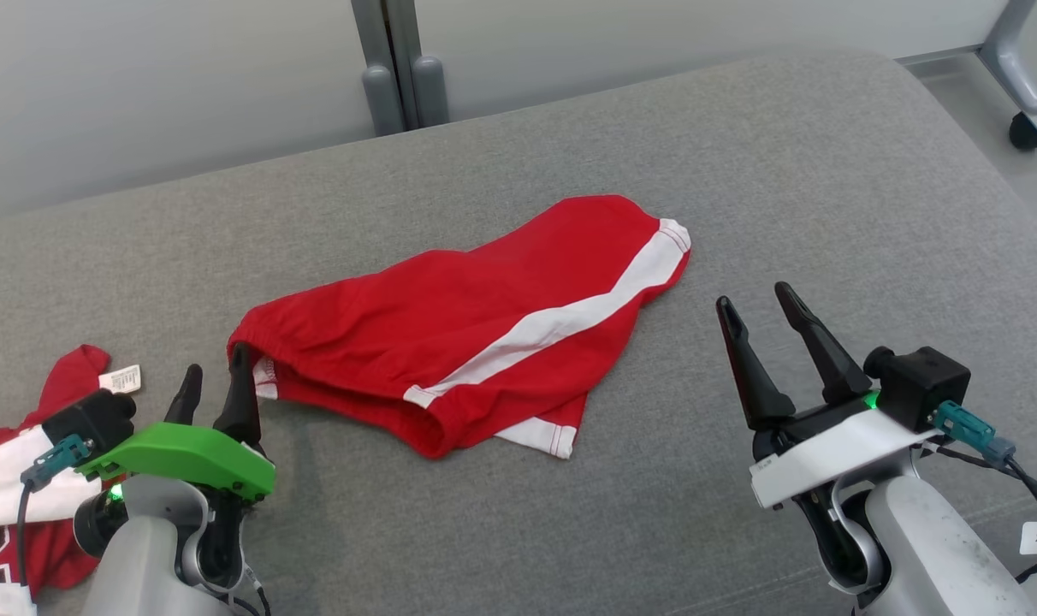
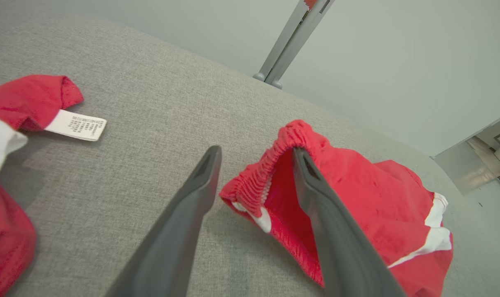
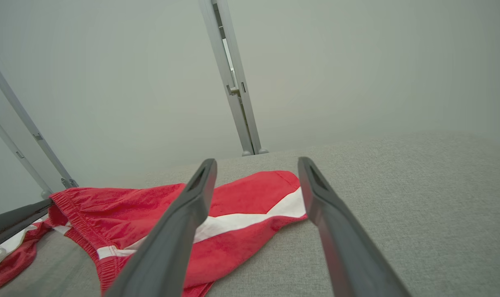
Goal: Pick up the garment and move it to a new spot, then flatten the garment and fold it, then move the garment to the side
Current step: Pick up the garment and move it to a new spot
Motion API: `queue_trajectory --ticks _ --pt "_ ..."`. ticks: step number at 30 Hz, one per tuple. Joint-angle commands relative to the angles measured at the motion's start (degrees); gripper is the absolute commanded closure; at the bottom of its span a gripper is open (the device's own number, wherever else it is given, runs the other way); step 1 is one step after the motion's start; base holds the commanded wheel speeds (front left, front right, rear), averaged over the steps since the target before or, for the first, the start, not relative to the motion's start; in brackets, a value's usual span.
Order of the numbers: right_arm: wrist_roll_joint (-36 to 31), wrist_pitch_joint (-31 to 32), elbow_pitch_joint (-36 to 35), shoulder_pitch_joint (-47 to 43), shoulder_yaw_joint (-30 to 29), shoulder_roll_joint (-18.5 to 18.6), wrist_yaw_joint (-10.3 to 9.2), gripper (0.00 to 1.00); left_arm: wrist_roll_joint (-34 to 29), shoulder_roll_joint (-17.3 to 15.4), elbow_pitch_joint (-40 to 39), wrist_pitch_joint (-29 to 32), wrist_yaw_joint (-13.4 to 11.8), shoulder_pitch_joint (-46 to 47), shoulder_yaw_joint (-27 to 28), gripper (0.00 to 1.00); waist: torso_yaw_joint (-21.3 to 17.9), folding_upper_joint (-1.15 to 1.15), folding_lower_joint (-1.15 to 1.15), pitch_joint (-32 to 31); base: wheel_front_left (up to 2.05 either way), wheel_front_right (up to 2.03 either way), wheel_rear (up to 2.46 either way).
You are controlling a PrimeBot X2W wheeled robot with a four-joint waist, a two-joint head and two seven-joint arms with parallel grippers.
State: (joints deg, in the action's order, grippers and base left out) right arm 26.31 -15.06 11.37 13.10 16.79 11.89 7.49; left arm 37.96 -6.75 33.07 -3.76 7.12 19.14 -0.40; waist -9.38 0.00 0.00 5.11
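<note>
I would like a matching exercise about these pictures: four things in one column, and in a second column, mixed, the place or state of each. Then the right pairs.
1 red shorts
2 left gripper
3 right gripper
4 white label

A open, over bare grey cushion
B far left, on another red garment
C open, astride the elastic waistband
D mid-cushion, white stripe up

Pairs: 1-D, 2-C, 3-A, 4-B.
</note>
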Motion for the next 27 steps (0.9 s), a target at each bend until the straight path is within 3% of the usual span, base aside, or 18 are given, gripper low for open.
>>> queue_trajectory --ticks 1,10,12,20,27 --pt "-0.03 -0.16 0.12 -0.18 0.06 0.43 0.00 0.00 -0.84 -0.83 0.45 -1.61 0.43 1.20 -0.63 0.00 0.86 0.00 0.00 -0.07 0.00 0.00 0.00" --pt "-0.15 -0.15 0.19 -0.77 0.29 1.36 0.00 0.00 -3.17 -4.94 -3.50 -10.49 0.45 0.36 -3.17 0.00 2.39 0.00 0.00 -1.26 0.00 0.00 0.00" --pt "-0.35 -0.15 0.21 -1.02 0.46 1.37 0.00 0.00 -5.98 -5.43 -6.14 -11.03 -0.75 -1.04 -3.61 0.00 2.45 0.00 0.00 -1.51 0.00 0.00 0.00" --pt "-1.34 -0.15 -0.76 -1.99 -1.19 1.53 0.00 0.00 -14.72 -2.87 -18.36 -11.43 -6.36 -7.96 -3.73 0.00 2.48 0.00 0.00 -2.19 0.00 0.00 0.00" --pt "-3.13 -0.15 -2.14 -4.43 -4.65 1.74 0.00 0.00 -21.44 -0.42 -22.12 -11.45 -7.93 -11.92 -2.85 0.00 3.52 0.00 0.00 -1.92 0.00 0.00 0.00"
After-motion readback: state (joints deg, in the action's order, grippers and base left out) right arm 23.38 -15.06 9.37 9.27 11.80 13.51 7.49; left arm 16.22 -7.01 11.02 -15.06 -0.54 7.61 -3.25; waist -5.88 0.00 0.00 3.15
